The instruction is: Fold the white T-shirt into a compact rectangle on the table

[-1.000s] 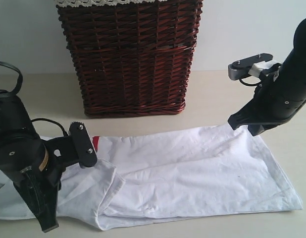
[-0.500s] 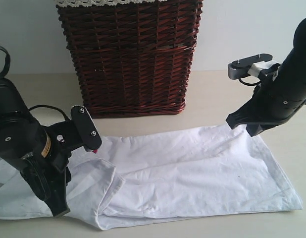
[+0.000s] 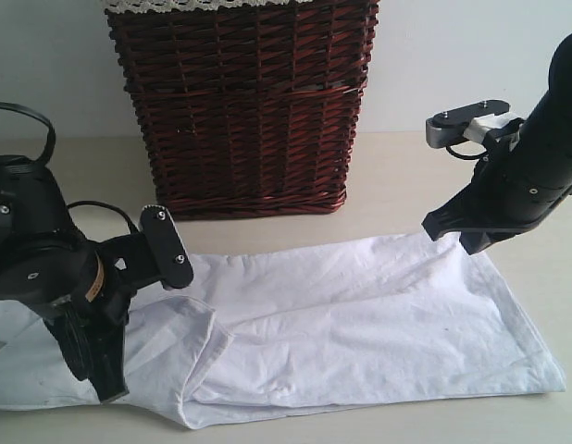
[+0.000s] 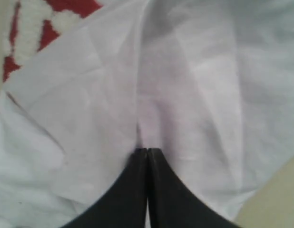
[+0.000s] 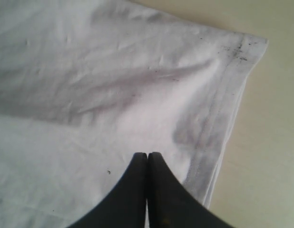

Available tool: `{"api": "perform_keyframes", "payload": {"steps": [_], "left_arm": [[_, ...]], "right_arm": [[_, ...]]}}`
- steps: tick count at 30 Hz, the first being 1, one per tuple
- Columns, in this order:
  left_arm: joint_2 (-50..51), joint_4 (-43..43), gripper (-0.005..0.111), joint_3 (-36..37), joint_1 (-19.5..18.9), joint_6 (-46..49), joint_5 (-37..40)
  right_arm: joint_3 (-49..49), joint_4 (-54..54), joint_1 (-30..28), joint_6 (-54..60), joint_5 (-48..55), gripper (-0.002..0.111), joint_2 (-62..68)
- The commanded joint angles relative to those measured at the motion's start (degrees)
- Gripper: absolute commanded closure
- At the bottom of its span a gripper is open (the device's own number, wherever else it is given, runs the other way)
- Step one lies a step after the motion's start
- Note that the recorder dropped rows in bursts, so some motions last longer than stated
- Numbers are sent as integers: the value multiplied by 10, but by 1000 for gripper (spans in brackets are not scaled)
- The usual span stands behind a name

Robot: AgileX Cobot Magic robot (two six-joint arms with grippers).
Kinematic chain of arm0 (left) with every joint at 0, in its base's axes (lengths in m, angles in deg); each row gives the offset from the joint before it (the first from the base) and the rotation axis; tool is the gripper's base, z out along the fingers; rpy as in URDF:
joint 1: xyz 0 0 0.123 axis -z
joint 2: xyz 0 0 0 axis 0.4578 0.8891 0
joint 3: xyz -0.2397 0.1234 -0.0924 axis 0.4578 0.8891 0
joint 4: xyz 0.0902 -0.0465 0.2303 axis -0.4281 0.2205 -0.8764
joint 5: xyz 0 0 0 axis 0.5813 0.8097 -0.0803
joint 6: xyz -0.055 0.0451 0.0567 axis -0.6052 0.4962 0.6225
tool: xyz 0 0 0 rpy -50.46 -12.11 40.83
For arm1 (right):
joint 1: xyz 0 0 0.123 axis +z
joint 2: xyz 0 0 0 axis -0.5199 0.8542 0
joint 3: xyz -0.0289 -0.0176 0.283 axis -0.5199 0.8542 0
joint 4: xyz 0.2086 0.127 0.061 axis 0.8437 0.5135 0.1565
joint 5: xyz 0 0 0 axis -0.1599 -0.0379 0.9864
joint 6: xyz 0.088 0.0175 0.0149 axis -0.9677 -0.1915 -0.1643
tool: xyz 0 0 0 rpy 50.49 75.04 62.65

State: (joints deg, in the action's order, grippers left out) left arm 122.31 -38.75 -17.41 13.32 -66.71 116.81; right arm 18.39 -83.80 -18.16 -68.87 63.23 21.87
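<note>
The white T-shirt (image 3: 360,305) lies spread along the front of the table (image 3: 406,176), with a folded flap near its left end. My left gripper (image 3: 110,390) points down at that left end. In the left wrist view it (image 4: 146,150) is shut, and a ridge of white cloth (image 4: 199,71) runs up into its tips. The red band with fuzzy white lettering (image 4: 47,28) shows beyond it. My right gripper (image 3: 471,245) sits at the shirt's far right corner. It (image 5: 147,154) is shut above the cloth (image 5: 90,71) just inside the hem (image 5: 223,123).
A tall dark wicker basket (image 3: 244,102) with a lace-trimmed liner stands at the back centre, just behind the shirt. Bare tabletop (image 5: 270,142) lies to the right of the hem. The shirt's front edge runs close to the table's front edge.
My left arm has shifted back and slightly to the right over the shirt's left end, and its jaws now pinch the cloth. The right arm has barely moved.
</note>
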Motion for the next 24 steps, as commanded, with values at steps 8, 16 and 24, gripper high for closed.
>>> {"api": "perform_keyframes", "payload": {"steps": [8, 16, 24], "left_arm": [[1, -224, 107, 1, -1, -197, -71], [1, -354, 107, 1, -1, -308, -104], [1, -381, 107, 1, -1, -342, -104]], "right_arm": [[1, -1, -2, 5, -6, 108, -5], [1, -3, -2, 5, -8, 108, -5], [1, -3, -2, 5, -11, 108, -5]]}}
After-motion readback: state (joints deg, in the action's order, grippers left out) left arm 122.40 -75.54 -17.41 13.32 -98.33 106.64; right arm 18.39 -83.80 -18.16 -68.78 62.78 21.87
